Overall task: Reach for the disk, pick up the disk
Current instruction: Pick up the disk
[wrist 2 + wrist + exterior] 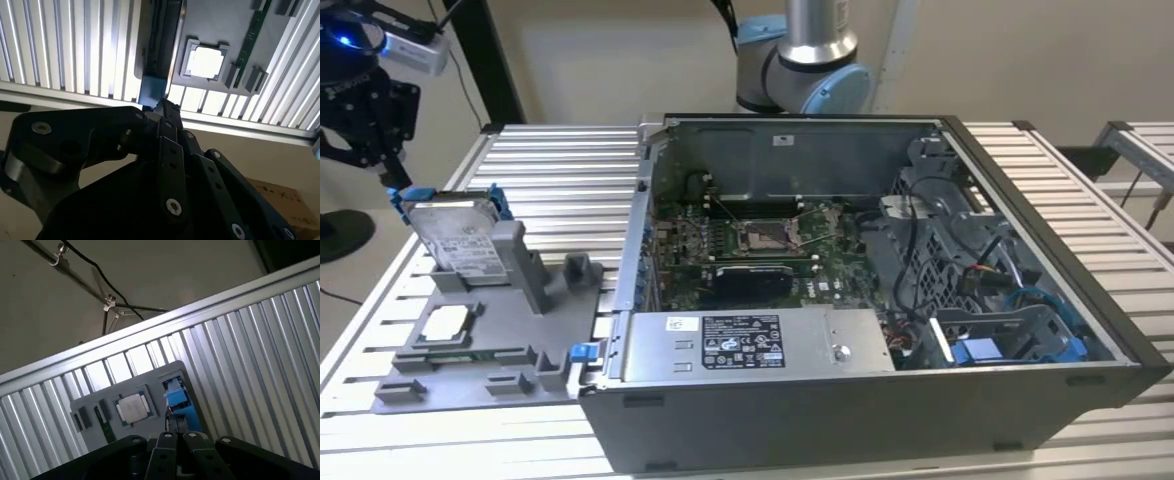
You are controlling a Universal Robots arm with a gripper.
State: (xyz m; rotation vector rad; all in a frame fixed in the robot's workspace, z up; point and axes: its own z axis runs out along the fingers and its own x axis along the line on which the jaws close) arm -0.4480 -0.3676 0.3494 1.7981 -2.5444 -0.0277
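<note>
Slatted metal table (547,160) beside an open computer case (881,280). The disk (454,235) stands on edge in a grey fixture (494,330), likely to leave its top exposed for grasping. The gripper (390,178) hangs at its upper blue corner; it is closed.

This looked like a robotics lab or test workshop rather than a home or office. The work surface was a table (1067,190) of ribbed aluminium slats, with a second slatted table (1141,140) just beside it. On it lay an opened computer case (854,420), its motherboard (720,235) and power-supply box (747,345) exposed. Next to the case sat a grey fixture (494,340) with moulded slots, holding the disk (454,235) upright and a small chip (447,322) flat. An industrial robot arm (807,60) rose behind the case against a bare beige wall (614,60). A cardboard box (280,200) stood on the floor.
</note>
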